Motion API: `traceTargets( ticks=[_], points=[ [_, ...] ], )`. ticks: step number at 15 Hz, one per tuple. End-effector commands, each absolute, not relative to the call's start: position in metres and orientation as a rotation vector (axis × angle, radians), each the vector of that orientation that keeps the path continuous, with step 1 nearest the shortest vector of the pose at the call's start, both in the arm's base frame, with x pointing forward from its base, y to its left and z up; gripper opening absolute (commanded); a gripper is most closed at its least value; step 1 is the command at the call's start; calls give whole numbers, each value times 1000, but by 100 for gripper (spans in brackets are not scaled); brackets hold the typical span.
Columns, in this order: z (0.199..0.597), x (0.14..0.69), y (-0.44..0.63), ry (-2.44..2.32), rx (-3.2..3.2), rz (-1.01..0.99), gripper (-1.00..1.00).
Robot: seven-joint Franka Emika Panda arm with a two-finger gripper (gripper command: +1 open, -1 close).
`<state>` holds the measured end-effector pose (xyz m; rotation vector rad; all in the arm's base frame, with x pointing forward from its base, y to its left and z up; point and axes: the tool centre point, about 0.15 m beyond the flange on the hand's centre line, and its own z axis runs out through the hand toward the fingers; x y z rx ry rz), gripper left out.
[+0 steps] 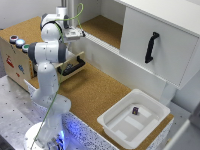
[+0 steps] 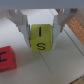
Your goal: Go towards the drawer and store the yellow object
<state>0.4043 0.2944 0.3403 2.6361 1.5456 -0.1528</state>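
Note:
The yellow object is a cube with black marks on its face. In the wrist view it sits between my two fingers, which press on its sides. My gripper is shut on it, above a white surface. In the exterior view my gripper hangs high at the back, over the open drawer, and the cube is too small to make out there. The drawer, light plywood with a black bar handle, stands pulled open from the wooden box, below the gripper.
A red block lies on the white surface near the cube. Coloured buttons top the wooden box. A white tub holding a small dark item stands at the exterior view's right. Behind it is a white cabinet door with a black handle.

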Motion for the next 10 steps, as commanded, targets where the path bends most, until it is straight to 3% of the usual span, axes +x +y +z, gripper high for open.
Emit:
traceTargets(
  ticks=[1, 2, 5, 10],
  points=[
    [325, 411, 289, 1586, 2704, -62, -100],
    [331, 409, 289, 1584, 2713, -77, 100],
    [363, 391, 287, 1641, 2730, -52, 100],
    [363, 391, 287, 1641, 2730, -52, 100]
  ],
)
